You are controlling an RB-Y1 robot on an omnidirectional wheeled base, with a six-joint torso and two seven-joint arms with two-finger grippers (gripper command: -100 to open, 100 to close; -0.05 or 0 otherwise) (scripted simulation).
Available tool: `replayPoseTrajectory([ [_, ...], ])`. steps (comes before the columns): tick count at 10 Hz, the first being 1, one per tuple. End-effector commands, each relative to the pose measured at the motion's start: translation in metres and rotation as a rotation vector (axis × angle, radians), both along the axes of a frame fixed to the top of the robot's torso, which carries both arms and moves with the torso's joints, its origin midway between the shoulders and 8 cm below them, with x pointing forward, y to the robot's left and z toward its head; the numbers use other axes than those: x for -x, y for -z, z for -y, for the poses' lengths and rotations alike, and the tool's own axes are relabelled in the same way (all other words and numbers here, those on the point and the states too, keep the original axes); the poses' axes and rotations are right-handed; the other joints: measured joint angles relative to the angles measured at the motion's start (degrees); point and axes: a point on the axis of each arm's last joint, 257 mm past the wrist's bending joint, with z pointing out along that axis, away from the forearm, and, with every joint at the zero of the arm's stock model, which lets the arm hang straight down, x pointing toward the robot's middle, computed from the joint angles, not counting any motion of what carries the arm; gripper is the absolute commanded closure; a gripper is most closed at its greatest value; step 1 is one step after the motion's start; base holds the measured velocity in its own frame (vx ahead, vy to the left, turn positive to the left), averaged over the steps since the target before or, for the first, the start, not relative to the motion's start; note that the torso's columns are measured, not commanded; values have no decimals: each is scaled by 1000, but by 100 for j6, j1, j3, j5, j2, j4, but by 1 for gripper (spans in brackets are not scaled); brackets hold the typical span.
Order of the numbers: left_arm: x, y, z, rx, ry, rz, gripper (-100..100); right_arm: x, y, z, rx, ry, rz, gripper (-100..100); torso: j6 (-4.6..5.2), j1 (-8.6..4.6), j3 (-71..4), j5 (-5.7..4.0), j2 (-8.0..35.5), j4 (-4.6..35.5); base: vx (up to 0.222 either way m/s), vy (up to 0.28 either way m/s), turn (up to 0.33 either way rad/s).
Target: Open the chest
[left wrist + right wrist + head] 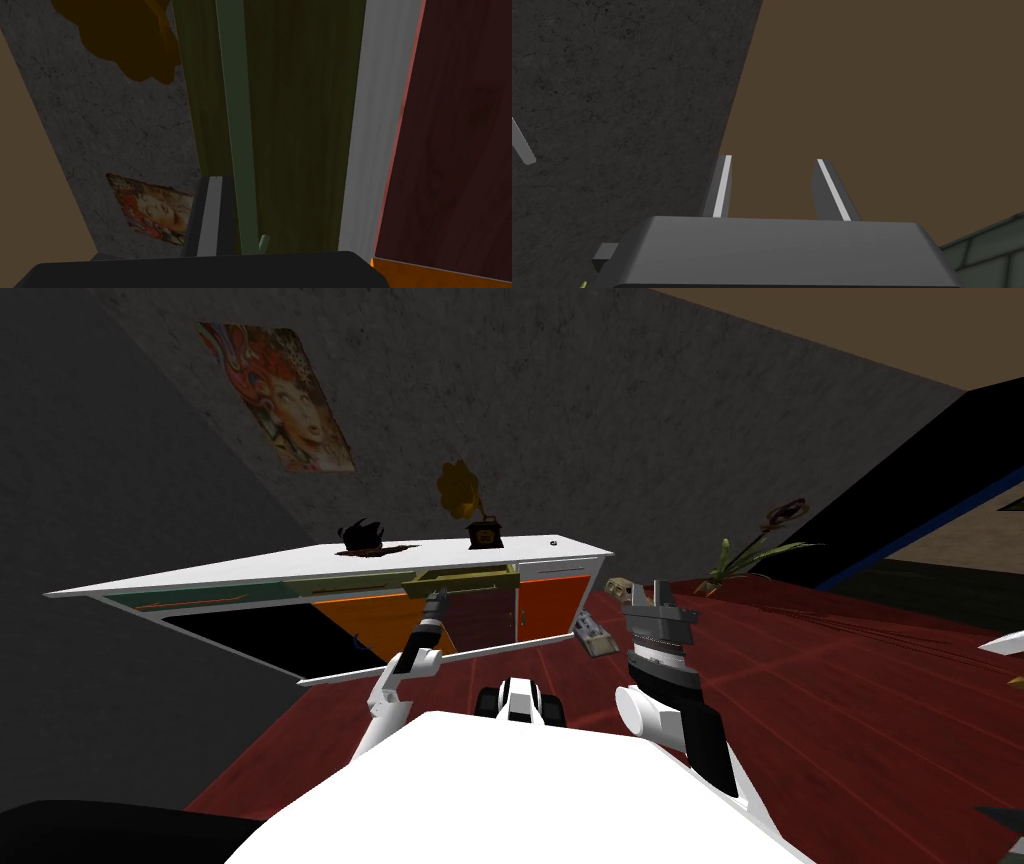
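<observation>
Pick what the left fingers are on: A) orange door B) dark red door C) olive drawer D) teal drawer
C: head view has the left gripper at the olive drawer, which juts out of the white chest; left wrist view shows its fingers shut together beside that drawer's green handle bar.

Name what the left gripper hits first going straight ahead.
Probably the olive drawer front: the left gripper is shut beside its green handle bar, with that front just behind.

Left tool (434,602) outstretched; right tool (775,165) spread.
</observation>
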Motion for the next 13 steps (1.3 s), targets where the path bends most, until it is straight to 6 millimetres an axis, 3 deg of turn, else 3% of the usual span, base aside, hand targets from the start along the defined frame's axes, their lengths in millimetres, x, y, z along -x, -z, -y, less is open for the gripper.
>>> replayPoseTrajectory([
  [1, -24, -1, 11, 8, 31, 12, -100, 0, 0, 0, 0, 0, 0, 0, -16, 1, 17, -15, 28, 25, -65, -28, 10],
  [4, -29, 41, 1, 24, 13, -69, -100, 0, 0, 0, 0, 0, 0, 0, -16, 47, -20, 19, -36, -23, -4, 5, -8],
  [7, -29, 45, 0, 26, 12, -76, -100, 0, 0, 0, 0, 0, 0, 0, -17, 65, -29, 39, -54, -49, 3, 1, 8],
  [8, -46, 13, 1, -4, 40, -4, -100, 0, 0, 0, 0, 0, 0, 0, -14, 67, -31, 42, -59, -53, -94, -46, 14],
  [10, -61, 8, 5, 3, 49, 8, -100, 0, 0, 0, 0, 0, 0, 0, -13, 29, 2, 6, 3, -3, -86, -25, 16],
  [13, -64, 43, -4, 16, 32, -62, -100, 0, 0, 0, 0, 0, 0, 0, -4, 34, -33, 19, -53, -36, -5, -5, -3],
])
